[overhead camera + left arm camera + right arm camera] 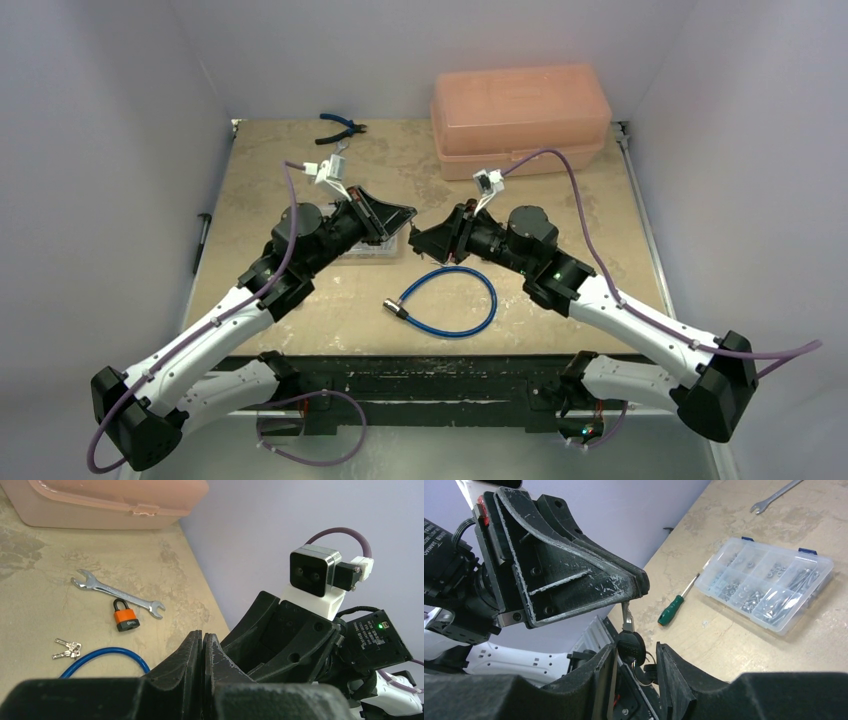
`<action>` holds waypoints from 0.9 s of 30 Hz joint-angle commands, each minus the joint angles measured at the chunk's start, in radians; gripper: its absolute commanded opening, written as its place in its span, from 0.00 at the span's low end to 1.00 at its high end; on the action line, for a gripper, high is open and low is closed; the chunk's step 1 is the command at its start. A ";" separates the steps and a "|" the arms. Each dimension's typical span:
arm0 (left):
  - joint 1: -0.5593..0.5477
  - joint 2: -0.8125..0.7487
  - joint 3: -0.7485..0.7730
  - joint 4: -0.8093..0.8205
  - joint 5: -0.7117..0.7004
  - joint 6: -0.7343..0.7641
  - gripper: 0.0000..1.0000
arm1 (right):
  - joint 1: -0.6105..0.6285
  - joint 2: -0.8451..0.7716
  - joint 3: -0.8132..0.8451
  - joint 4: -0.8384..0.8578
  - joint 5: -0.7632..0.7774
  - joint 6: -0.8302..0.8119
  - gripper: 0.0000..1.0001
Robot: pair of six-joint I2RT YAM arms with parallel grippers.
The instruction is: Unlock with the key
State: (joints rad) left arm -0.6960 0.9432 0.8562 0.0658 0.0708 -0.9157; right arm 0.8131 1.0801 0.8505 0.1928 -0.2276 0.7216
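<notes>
The key [630, 645] has a black plastic head and hangs head down by its metal blade from the tip of my left gripper [636, 587], which is shut on it. A like key dangles from the same ring just below. My right gripper [636, 650] is open, one finger on each side of the black head. The head lies against one finger, with a gap to the other. In the top view the two grippers meet tip to tip, left gripper [408, 215] and right gripper [418, 238], above the table's middle. The orange padlock [125, 617] lies on the table.
A silver wrench [117, 592] lies just behind the padlock, a bare silver key bunch [67, 649] to its left. A blue cable loop [450, 300] lies below the grippers. A pink box [520, 120] and pliers [340, 127] are at the back. A clear parts organiser [769, 587] and green screwdriver [676, 607] lie under the left arm.
</notes>
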 commanded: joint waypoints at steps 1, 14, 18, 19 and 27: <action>-0.003 -0.007 -0.004 0.056 -0.005 -0.001 0.00 | 0.005 0.004 0.056 0.017 0.001 -0.013 0.38; -0.002 -0.012 -0.008 0.067 -0.015 -0.002 0.00 | 0.005 0.012 0.056 0.013 -0.021 -0.017 0.29; -0.003 -0.010 -0.017 0.074 -0.019 -0.007 0.00 | 0.005 0.013 0.057 0.018 -0.022 -0.014 0.29; -0.003 -0.011 -0.019 0.076 -0.019 -0.009 0.00 | 0.005 0.015 0.058 0.020 -0.022 -0.014 0.29; -0.002 -0.013 -0.029 0.081 -0.029 -0.015 0.00 | 0.004 0.030 0.054 0.034 -0.037 -0.011 0.09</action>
State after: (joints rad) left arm -0.6960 0.9440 0.8356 0.0883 0.0433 -0.9234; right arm 0.8158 1.1038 0.8658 0.1886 -0.2359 0.7189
